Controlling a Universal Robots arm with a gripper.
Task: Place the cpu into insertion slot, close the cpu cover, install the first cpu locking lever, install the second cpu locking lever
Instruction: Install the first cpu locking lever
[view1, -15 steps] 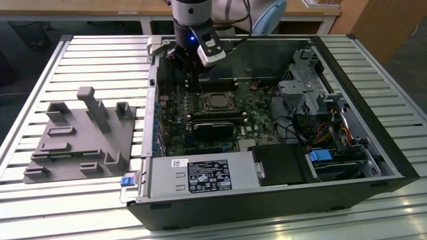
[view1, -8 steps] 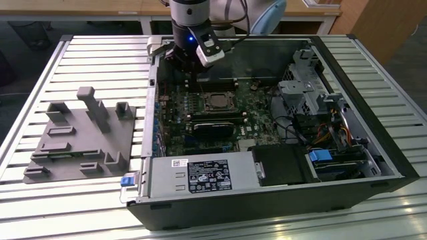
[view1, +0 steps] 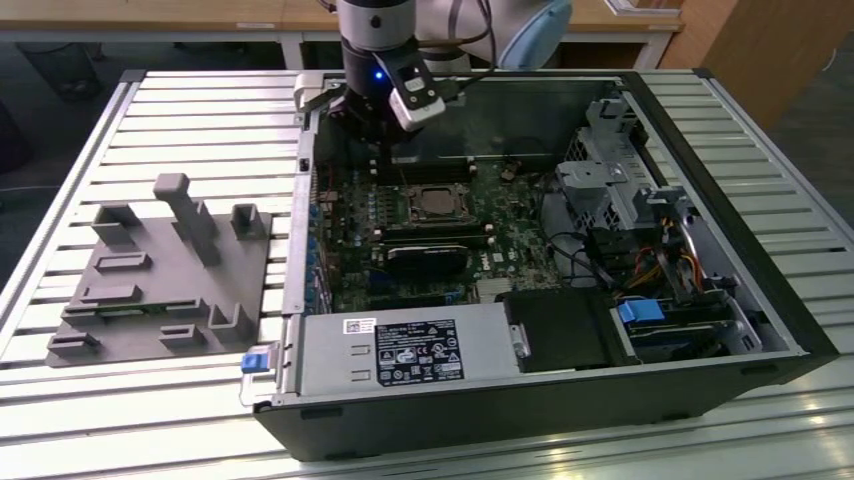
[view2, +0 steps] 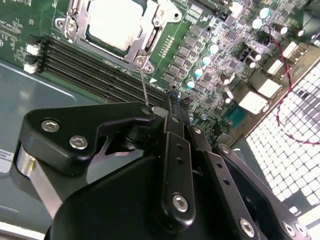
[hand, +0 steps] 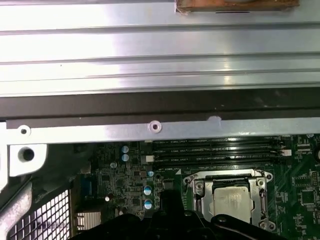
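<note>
The cpu (view1: 434, 204) lies flat in the insertion slot (view1: 412, 192) on the green board inside the open computer case. In both wrist views its pale metal top (view2: 112, 22) (hand: 231, 200) shows through the window of the cpu cover (view2: 151, 35) (hand: 200, 186), which lies down over it. A thin wire locking lever (view2: 144, 82) rises from the socket corner up to my fingertips. My gripper (view1: 383, 150) (view2: 167, 102) hangs over the board just beyond the socket, near the case's far wall. Its fingers look shut. They do not pinch the lever's end.
Long black memory slots (view2: 95, 67) run beside the socket. A black heatsink block (view1: 424, 258) sits nearer the camera. Drive cages and cables (view1: 641, 220) fill the exterior view's right, with a power supply (view1: 400, 350) in front. A grey fixture (view1: 160, 270) lies on the slatted table.
</note>
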